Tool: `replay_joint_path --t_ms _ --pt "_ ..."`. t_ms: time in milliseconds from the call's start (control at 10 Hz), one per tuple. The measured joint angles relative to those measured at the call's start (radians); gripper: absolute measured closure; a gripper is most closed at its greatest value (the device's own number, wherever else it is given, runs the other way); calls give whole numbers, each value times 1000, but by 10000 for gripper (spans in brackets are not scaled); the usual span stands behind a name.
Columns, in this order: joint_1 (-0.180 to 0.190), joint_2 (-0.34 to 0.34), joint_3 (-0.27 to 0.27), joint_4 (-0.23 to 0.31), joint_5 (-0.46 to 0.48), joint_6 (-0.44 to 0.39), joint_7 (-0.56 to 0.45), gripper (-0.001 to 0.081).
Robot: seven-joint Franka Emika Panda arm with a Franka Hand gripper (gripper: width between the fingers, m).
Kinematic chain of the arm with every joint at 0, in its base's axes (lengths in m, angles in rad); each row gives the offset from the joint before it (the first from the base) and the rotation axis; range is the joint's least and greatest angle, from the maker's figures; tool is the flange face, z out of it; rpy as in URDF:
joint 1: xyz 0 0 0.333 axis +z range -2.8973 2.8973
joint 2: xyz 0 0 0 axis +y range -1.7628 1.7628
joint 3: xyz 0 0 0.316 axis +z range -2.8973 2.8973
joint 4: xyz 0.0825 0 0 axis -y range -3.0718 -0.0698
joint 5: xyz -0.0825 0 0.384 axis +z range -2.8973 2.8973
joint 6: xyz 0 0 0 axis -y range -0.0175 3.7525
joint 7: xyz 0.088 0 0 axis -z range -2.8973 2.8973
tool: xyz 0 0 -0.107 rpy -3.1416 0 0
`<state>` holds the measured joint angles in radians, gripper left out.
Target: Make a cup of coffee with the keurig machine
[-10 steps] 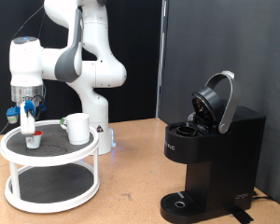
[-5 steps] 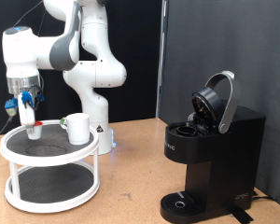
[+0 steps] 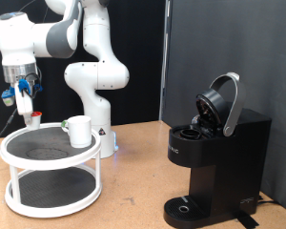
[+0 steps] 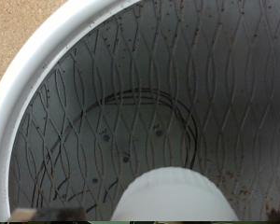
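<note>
The cup point(image 3: 79, 130) stands upright on the upper shelf of a white two-tier round rack point(image 3: 50, 175), close to that shelf's edge on the exterior view's right. It is white with a bit of green at its handle and nothing touches it. The keurig machine point(image 3: 217, 157) sits well apart from it, at the exterior view's right on the wooden tabletop point(image 3: 133, 181). Its rounded lid is tipped up and back, so the pod chamber underneath lies open, and its round drip base at the front bottom carries nothing.

Above the rack's side at the exterior view's left hangs the pincer point(image 3: 31, 116), pointing down from the white arm point(image 3: 62, 33). Between its fingers sits a small white pod point(image 3: 32, 119) with a red band at its top edge; the pincer is clamped on this pod. The pod hangs clear above the shelf's dark mesh, not touching it, and is level with the upper part of the cup or a little higher.

In the wrist view the pod point(image 4: 174, 195) fills the lower middle as a rounded white form, with the rack's point(image 4: 28, 75) white rim curving around the dark grey mesh floor beneath it. A faint circular mark shows on that mesh.
</note>
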<state>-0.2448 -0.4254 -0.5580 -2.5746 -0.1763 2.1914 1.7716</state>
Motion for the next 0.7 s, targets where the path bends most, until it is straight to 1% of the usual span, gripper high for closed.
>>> replay_joint_path --t_ms 100,200,300,400,500,600,700 --pt "7 -1 0 6 30 -21 0 471" --pt "25 -2 1 27 74 -72 -5 471" --pt "51 -5 1 56 137 -129 -20 471" --pt "80 -6 1 90 199 -207 -43 471" --pt "106 -6 4 119 245 -268 -52 471" --pt "126 -7 15 135 281 -293 -48 471" --pt "137 -9 38 143 302 -295 -24 471"
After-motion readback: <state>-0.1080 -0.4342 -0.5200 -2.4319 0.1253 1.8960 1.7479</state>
